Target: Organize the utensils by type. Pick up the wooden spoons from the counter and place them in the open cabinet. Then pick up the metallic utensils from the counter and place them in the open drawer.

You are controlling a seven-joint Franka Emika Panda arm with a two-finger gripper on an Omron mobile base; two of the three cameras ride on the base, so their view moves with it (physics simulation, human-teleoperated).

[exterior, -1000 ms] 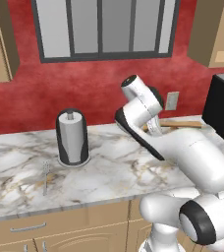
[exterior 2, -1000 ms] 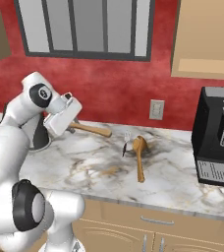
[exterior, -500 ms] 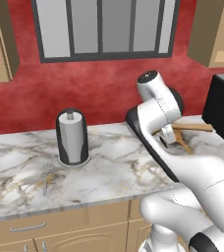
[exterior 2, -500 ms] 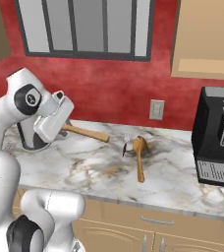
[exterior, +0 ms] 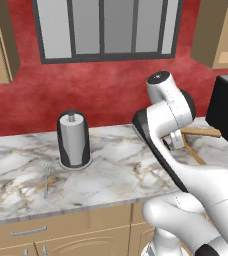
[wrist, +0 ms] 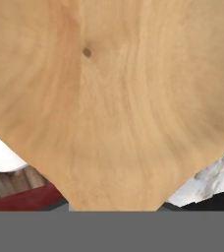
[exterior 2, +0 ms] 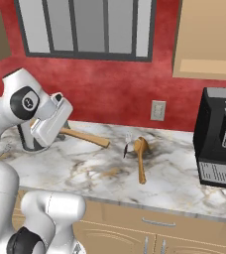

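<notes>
While the gripper [exterior 2: 48,133] clamps one wooden spoon [exterior 2: 85,137] near its bowl, the handle juts out over the counter [exterior 2: 174,183] toward the coffee machine [exterior 2: 223,136]. Stiff, light, dry wood — likely to pivot under an end grip. A second spoon [exterior 2: 141,158] lies beside that machine, best taken mid-handle.

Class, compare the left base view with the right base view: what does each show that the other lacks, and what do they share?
Left base view: the handle of the upper left cabinet.
Right base view: a metal fork lying beside the loose wooden spoon.
Shared: the coffee machine, the window, the small fork by the paper towel holder, and both wooden spoons.
</notes>
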